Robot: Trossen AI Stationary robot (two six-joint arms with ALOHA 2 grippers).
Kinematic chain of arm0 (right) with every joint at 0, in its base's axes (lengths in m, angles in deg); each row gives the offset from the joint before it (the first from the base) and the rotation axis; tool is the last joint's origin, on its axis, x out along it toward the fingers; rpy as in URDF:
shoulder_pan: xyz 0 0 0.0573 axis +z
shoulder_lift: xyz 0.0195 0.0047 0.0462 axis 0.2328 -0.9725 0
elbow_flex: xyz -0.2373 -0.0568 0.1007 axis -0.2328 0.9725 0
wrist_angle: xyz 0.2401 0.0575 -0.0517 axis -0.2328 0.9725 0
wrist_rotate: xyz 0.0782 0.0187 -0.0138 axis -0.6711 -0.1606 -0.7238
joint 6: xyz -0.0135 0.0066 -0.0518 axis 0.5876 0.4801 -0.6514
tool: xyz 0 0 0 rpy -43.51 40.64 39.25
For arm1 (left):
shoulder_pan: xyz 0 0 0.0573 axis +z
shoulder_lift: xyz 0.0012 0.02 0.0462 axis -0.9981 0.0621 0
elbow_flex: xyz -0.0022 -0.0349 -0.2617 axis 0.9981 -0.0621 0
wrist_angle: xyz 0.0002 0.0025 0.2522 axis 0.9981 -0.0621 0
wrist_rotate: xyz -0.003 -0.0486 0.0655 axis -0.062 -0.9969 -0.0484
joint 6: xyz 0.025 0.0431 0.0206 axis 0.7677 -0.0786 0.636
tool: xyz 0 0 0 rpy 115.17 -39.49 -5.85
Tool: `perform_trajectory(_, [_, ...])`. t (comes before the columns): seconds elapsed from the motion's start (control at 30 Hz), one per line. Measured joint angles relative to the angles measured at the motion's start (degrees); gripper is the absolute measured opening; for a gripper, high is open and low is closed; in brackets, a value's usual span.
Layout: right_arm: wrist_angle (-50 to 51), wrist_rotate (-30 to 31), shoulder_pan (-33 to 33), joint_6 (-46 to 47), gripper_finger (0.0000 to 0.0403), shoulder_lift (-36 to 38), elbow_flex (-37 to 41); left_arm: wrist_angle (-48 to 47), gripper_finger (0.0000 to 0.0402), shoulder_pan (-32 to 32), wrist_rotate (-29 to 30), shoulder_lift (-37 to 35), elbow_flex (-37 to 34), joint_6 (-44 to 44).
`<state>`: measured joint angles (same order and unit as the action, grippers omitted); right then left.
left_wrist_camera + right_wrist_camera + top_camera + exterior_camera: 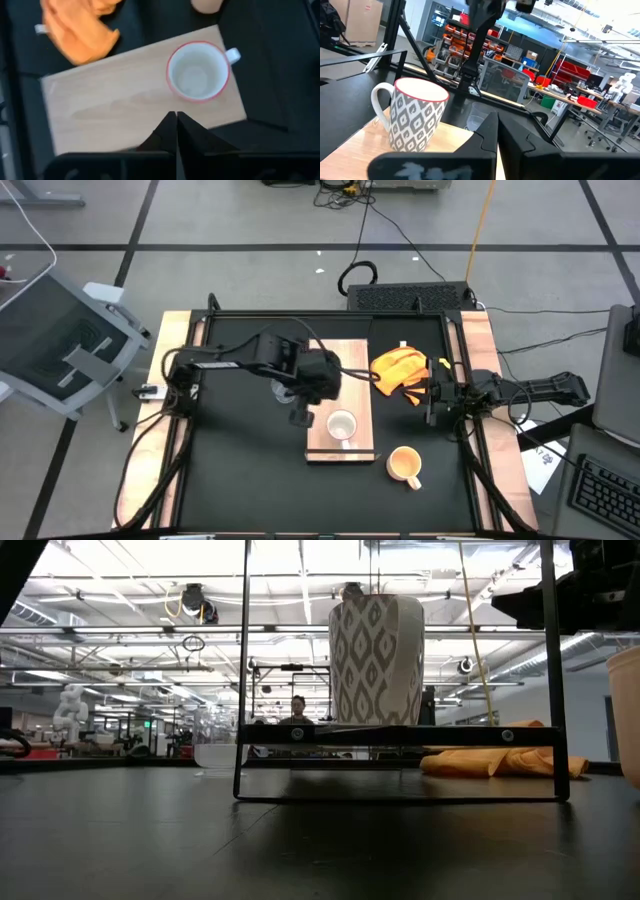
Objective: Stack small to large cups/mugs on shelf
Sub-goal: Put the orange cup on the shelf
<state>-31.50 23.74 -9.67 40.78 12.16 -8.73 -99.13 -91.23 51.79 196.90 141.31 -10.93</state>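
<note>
A white mug with a grey pattern and red rim (pixel 342 425) stands upright on the near end of the light wooden board (pixel 355 360); it also shows in the left wrist view (pixel 198 71) and the right wrist view (pixel 416 116). An orange-yellow mug (pixel 405 465) stands on the black table, right of the board's near end. A clear glass cup (pixel 477 120) stands beyond the board's left side, partly under my left arm. My left gripper (pixel 300 417) hovers shut and empty over the board's left edge, left of the white mug. My right gripper (pixel 431 402) is shut and empty at the table's right side.
An orange-yellow cloth (pixel 400 370) lies crumpled on the table right of the board's far half. A black frame runs round the table, with its rails (pixel 470 450) along both sides. A black metal frame stands at the board's near end.
</note>
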Motion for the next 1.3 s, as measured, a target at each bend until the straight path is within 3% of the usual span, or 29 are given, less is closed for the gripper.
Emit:
perform_trajectory(0.57, [0.00,-0.02,0.00,-0.01,0.0000,0.00,0.00,-1.27,0.0001,0.11,7.76,-11.42,-0.02,-5.31])
perform_trajectory(0.8, [0.04,-0.04,0.00,-0.01,0.0000,0.00,0.00,3.33,0.0001,-4.12,9.50,-13.69,-0.01,-5.17])
perform_trajectory(0.97, [0.04,-0.04,0.00,0.01,0.0000,-0.11,0.00,2.61,0.0000,-6.27,15.09,-16.13,-1.29,-6.95])
perform_trajectory(1.13, [0.02,-0.04,0.00,-0.01,0.0000,-0.09,0.00,2.81,0.0000,-7.57,18.95,-21.32,-8.50,-11.62])
perform_trajectory(1.3, [-0.04,-0.02,0.00,0.01,0.0000,-0.24,0.00,8.75,0.0000,-9.40,21.42,-29.08,-21.15,-15.70])
